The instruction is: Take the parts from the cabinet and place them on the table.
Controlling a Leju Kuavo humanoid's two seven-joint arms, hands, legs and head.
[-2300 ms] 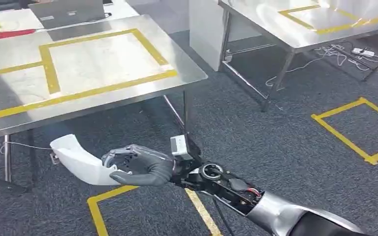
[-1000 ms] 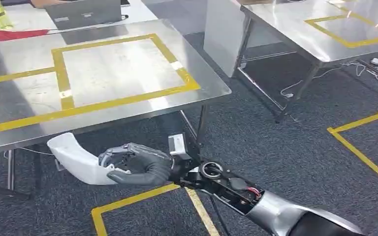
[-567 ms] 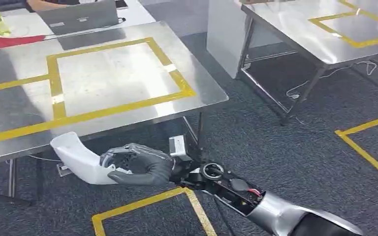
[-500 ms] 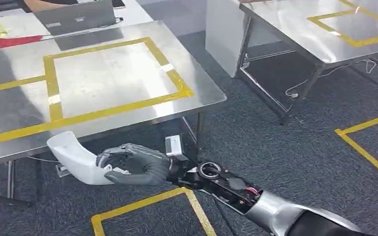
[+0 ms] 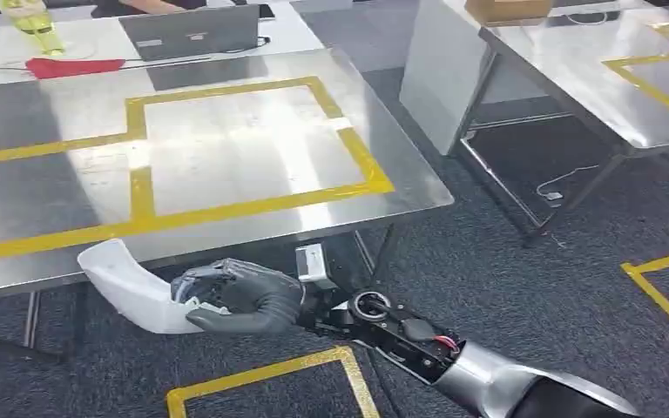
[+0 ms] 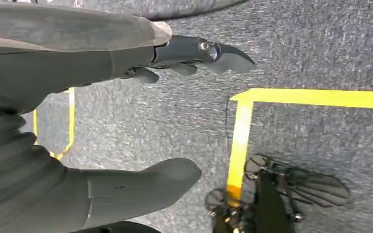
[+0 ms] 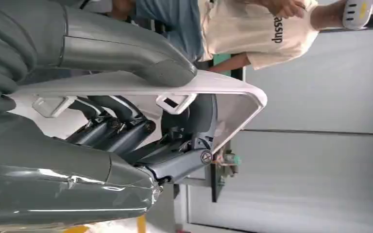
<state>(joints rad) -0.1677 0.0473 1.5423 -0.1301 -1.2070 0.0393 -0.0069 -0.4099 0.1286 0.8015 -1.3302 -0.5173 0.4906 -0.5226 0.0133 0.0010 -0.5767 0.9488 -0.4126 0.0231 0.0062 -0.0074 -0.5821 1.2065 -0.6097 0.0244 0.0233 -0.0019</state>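
the whole head view has shifted, so the robot has walked closer: the steel table with the yellow tape box now looks nearer. right hand keeps its fingers wrapped round the white curved part, carried below the table edge, not yet above it. left hand hangs over the carpet, fingers apart, holding nothing. likely next: lift the part over the tabletop.

tables: 3 | white part: 1 | laptop: 1
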